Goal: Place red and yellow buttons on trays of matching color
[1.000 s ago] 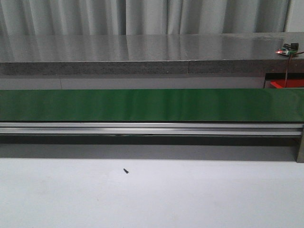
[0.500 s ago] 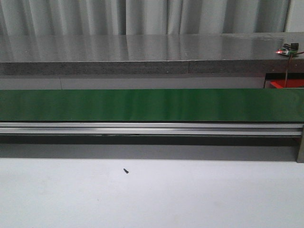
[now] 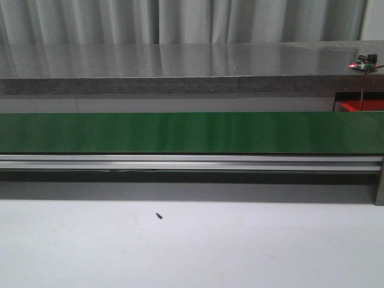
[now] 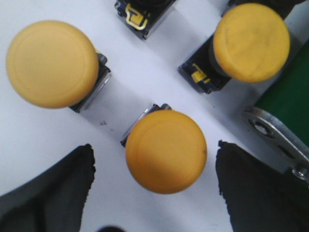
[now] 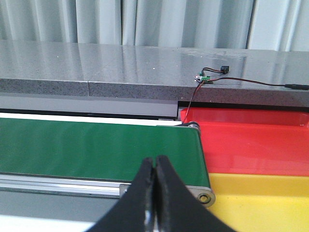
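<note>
Yellow buttons stand on the white tabletop; the left gripper hangs open astride the nearest one, poised to grasp. The right gripper, closed and empty, waits near the belt, beside the red tray and yellow tray.

Even, soft overhead light in all views. The grey counter and green belt carry pale vertical sheen. A dark shadow band lies under the belt. The left wrist view is close and slightly soft; its yellow buttons look perhaps overexposed.
</note>
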